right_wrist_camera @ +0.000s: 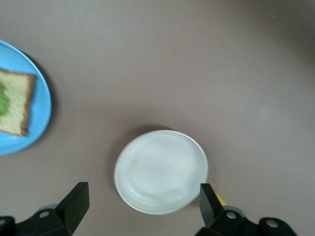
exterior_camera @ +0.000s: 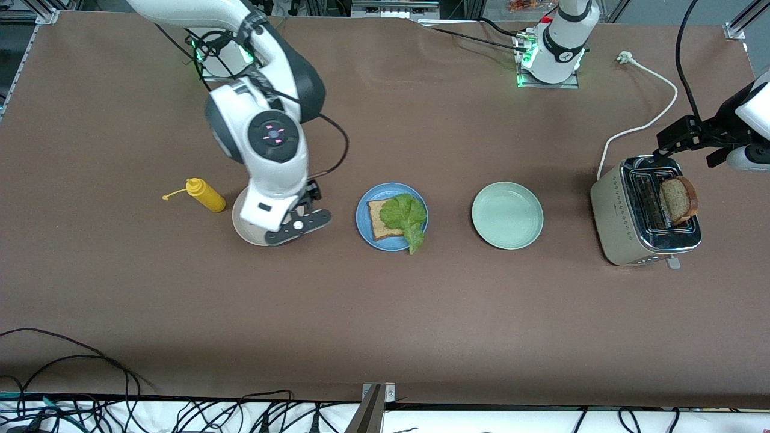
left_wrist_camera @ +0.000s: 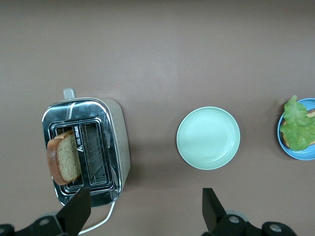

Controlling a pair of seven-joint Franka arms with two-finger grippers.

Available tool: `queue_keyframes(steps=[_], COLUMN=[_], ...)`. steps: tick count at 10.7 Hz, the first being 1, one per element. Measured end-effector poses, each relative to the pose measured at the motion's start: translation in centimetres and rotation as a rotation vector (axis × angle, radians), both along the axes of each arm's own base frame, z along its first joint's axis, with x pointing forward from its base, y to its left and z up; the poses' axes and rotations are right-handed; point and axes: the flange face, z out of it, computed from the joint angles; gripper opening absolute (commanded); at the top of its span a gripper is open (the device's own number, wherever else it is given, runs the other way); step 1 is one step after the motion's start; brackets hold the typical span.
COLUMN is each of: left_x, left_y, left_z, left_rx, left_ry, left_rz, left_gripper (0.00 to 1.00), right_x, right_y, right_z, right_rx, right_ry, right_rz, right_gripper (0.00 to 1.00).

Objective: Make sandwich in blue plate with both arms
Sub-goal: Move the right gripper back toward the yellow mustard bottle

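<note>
The blue plate (exterior_camera: pixel 364 211) sits mid-table with one tan bread slice (exterior_camera: pixel 377 221) on it. A ruffled lettuce leaf (exterior_camera: pixel 407 218) lies on that slice and hangs over the plate's rim. The same plate (right_wrist_camera: pixel 37 123) and slice (right_wrist_camera: pixel 15 101) show in the right wrist view. A second bread slice (exterior_camera: pixel 678 199) (left_wrist_camera: pixel 64 160) stands up out of a slot of the toaster (exterior_camera: pixel 619 225). My right gripper (exterior_camera: pixel 304 210) (right_wrist_camera: pixel 142 194) hangs open and empty over the cream-white plate (right_wrist_camera: pixel 160 169). My left gripper (exterior_camera: pixel 683 137) (left_wrist_camera: pixel 145 201) is open and empty, over the table beside the toaster (left_wrist_camera: pixel 115 147).
A pale mint-green plate (exterior_camera: pixel 507 215) (left_wrist_camera: pixel 208 137) lies between the blue plate and the toaster. A yellow squeeze bottle (exterior_camera: pixel 206 195) lies beside the cream-white plate (exterior_camera: pixel 243 233), toward the right arm's end. The toaster's white cord (exterior_camera: pixel 646 123) runs toward the back of the table.
</note>
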Motion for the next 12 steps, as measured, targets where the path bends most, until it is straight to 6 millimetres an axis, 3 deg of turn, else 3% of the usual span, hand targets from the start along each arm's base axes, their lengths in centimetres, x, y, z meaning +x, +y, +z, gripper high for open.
queue_keyframes(steps=[2,4,9,12], left_x=[-0.1,-0.2,-0.2,-0.1], left_y=[1.3,1.8,1.5,1.5], left_z=[-1.2,-2.0,-2.2,-2.2], left_rx=[0.057,0.067,0.064,0.063], left_ry=[0.026,0.043,0.046,0.036], left_rz=[0.011,0.015,0.001,-0.003], left_gripper=[0.99,0.99,1.00,1.00], right_x=[1.0,1.4,0.5,-0.7], right_y=[-5.7,-12.7,-29.6,-36.2], right_z=[1.0,1.3,0.3,-2.1], right_rx=[0.026,0.057,0.243,0.325], right_ry=[0.072,0.144,0.269,0.318], right_rz=[0.056,0.105,0.242,0.323], right_gripper=[1.00,1.00,1.00,1.00])
